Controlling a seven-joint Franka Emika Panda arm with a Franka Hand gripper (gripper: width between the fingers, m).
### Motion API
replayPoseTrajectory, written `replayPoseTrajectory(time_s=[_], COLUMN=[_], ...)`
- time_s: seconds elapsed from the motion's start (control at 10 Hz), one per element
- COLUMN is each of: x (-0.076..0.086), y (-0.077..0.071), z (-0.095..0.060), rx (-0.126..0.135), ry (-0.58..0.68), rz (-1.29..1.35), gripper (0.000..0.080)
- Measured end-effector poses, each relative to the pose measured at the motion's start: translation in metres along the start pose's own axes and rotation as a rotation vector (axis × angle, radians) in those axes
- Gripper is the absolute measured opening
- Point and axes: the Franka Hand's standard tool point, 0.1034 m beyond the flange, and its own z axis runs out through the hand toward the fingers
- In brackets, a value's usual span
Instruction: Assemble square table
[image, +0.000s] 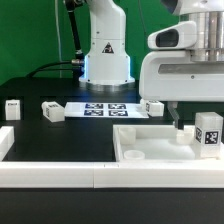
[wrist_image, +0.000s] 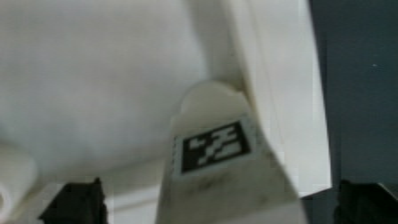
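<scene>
My gripper (wrist_image: 222, 205) is spread wide. Its fingers (wrist_image: 80, 200) stand clear on either side of the upright leg (image: 208, 133) and do not pinch it. That leg stands at a corner of the square panel (image: 150, 148), which lies at about 4 o'clock in the exterior view, behind the white border rail (image: 50, 170). On the black table (image: 80, 130), the outermost leg (image: 13, 108) and the second leg (image: 52, 111) lie towards 9 o'clock. The third leg (image: 152, 106) sits just off the panel's 12 o'clock edge. The marker board (image: 105, 108) lies near centre.
</scene>
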Motion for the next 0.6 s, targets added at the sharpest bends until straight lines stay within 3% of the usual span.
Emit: replayPoseTrajectory(time_s=[0.1, 0.3, 0.5, 0.6], x=[0.0077, 0.0087, 0.0086, 0.0085], y=[0.0031, 0.0058, 0.0056, 0.0053], z=[-0.0035, -0.0030, -0.0029, -0.0030], rx=[-0.008, -0.009, -0.007, -0.007], ry=[0.010, 0.010, 0.010, 0.010], rz=[-0.207, -0.294, -0.218, -0.146], gripper=[0.0649, 0.0649, 0.0390, 0.0390])
